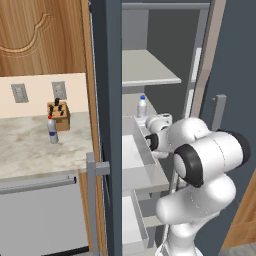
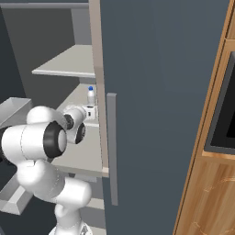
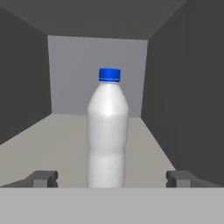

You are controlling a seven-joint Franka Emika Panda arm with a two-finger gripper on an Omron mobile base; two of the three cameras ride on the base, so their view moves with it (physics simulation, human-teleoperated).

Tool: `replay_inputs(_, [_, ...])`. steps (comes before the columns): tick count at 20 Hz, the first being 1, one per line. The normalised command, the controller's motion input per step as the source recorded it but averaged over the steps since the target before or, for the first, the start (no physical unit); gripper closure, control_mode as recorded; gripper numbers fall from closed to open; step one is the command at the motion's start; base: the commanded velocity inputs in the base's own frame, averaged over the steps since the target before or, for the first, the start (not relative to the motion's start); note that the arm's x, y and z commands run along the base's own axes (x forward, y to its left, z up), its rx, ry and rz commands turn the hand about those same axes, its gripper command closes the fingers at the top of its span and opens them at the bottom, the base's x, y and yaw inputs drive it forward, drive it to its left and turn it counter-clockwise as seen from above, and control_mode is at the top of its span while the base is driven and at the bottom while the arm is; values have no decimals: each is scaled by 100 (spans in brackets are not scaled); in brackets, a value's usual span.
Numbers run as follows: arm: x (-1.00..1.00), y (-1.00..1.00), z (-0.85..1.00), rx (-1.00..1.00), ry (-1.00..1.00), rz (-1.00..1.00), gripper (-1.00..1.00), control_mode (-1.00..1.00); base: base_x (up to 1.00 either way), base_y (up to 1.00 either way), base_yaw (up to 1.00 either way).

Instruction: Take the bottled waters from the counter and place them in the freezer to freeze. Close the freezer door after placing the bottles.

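Note:
A blue-capped bottled water [image 3: 107,131] stands upright on a pale shelf [image 3: 48,140] inside the freezer [image 1: 150,75]. My gripper [image 3: 112,179] is open, one fingertip on each side of the bottle's base with a gap to it. From the base views the same bottle [image 1: 142,106] [image 2: 92,96] stands just beyond my hand. The red-capped bottled water [image 1: 52,130] stands on the beige counter [image 1: 30,152], left of the freezer. The freezer door [image 2: 160,92] stands open on the left, with its long grey handle [image 2: 111,147].
A wooden knife block [image 1: 59,115] sits behind the red-capped bottle. Pale bins sit on the inside of the open freezer door, left of my arm. Below the counter is a grey dishwasher front [image 1: 40,215]. Wooden cabinets [image 2: 206,197] and a dark oven [image 2: 225,101] stand right of the freezer.

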Motion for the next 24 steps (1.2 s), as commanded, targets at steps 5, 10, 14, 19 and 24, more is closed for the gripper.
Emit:
replay_inputs(5, [-49,0,60,0,1,-1,-100,-100,0,0,0])
replay_inputs(10, [-44,0,72,1,6,0,-100,-100,0,0,0])
replay_inputs(14, [-56,0,41,3,5,0,-100,-100,0,0,0])
replay_inputs(19, [-58,0,21,3,11,0,-100,-100,0,0,0])
replay_inputs(24, [-38,0,29,9,27,0,-100,-100,0,0,0])
